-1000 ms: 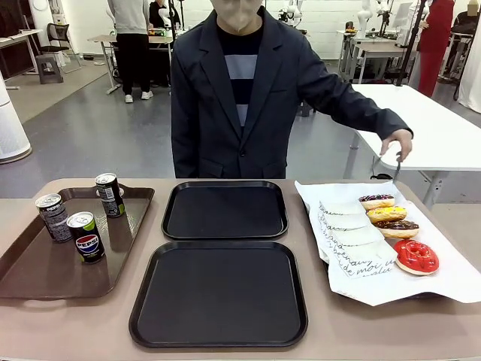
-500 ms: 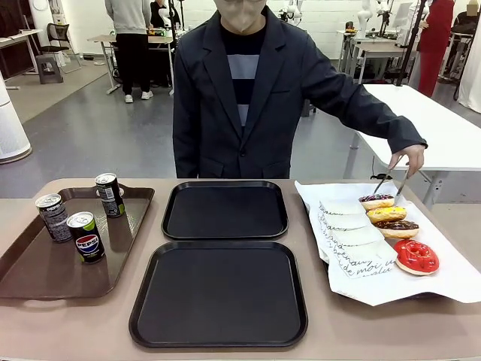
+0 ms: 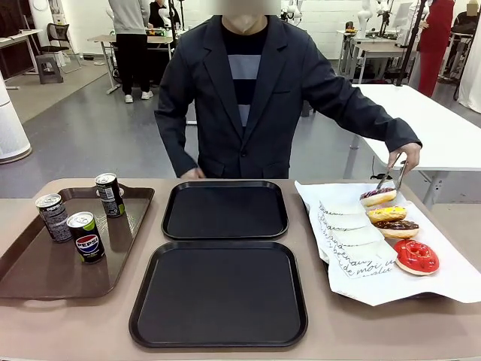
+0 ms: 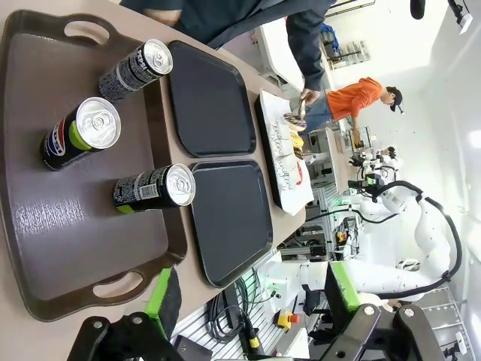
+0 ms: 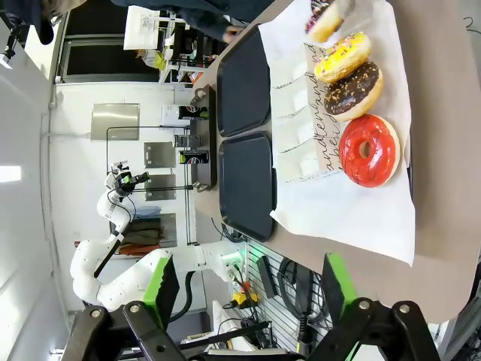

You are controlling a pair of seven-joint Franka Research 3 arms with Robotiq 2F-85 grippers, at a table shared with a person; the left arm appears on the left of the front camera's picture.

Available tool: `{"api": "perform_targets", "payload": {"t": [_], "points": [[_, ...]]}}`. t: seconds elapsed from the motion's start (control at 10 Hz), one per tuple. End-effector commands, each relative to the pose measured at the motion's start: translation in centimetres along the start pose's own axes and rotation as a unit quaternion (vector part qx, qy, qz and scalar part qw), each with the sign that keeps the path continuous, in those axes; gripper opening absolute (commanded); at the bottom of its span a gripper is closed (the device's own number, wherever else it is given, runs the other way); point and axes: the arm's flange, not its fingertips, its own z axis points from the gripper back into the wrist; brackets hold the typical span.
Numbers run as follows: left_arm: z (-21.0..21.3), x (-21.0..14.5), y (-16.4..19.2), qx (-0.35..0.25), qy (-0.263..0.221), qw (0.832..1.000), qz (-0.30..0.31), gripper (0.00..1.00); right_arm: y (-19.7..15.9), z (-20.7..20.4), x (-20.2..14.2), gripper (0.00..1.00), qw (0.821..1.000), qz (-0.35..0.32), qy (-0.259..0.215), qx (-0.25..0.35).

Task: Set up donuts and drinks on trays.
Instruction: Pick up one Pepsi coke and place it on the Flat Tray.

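Two black trays lie mid-table, one far and one near. Three drinks stand on a brown tray at the left. Several donuts sit on white paper at the right: red, chocolate, yellow. The person's tongs grip the farthest donut, which looks blurred in the right wrist view. My left gripper hangs open above the brown tray's side. My right gripper is open, off the table's edge near the red donut.
The person stands at the far side, with the other hand at the far tray's back edge. White paper sleeves with black script lie beside the donuts. A white table stands behind at the right.
The person's hand brought the tongs down onto the farthest donut and gripped it. The other hand came forward to the far tray's back edge. Neither gripper changed.
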Motion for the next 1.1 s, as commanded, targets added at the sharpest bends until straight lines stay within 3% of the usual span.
{"api": "perform_targets", "payload": {"t": [0.0, 0.2, 0.4, 0.5, 0.6, 0.8, 1.0], "points": [[-0.2, 0.7, -2.2, 0.023, 0.005, 1.0, -0.005, 1.0, -0.2, 0.2, 0.0, 1.0, 1.0, 0.01, -0.002, 0.009], [-1.8, 1.9, -7.0, 0.139, 0.084, 0.987, -0.017, 1.0, -0.2, 0.2, 0.0, 1.0, 1.0, 0.01, -0.002, 0.009], [-6.3, 4.2, -10.6, 0.278, 0.123, 0.953, -0.001, 1.0, -0.2, 0.2, 0.0, 1.0, 1.0, 0.01, -0.002, 0.009], [-9.0, 4.8, -11.8, 0.355, 0.134, 0.925, 0.002, 1.0, -0.2, 0.2, 0.0, 1.0, 1.0, 0.01, -0.002, 0.009], [-12.0, 4.9, -13.0, 0.399, 0.106, 0.911, -0.005, 1.0, -0.2, 0.2, 0.0, 1.0, 1.0, 0.01, -0.002, 0.009], [-18.3, 3.8, -13.7, 0.455, 0.131, 0.881, -0.024, 1.0, -0.2, 0.2, 0.0, 1.0, 1.0, 0.01, -0.002, 0.009], [-23.1, 3.8, -12.1, 0.513, 0.138, 0.847, -0.022, 1.0, -0.2, 0.2, 0.0, 1.0, 1.0, 0.01, -0.002, 0.009]]}}
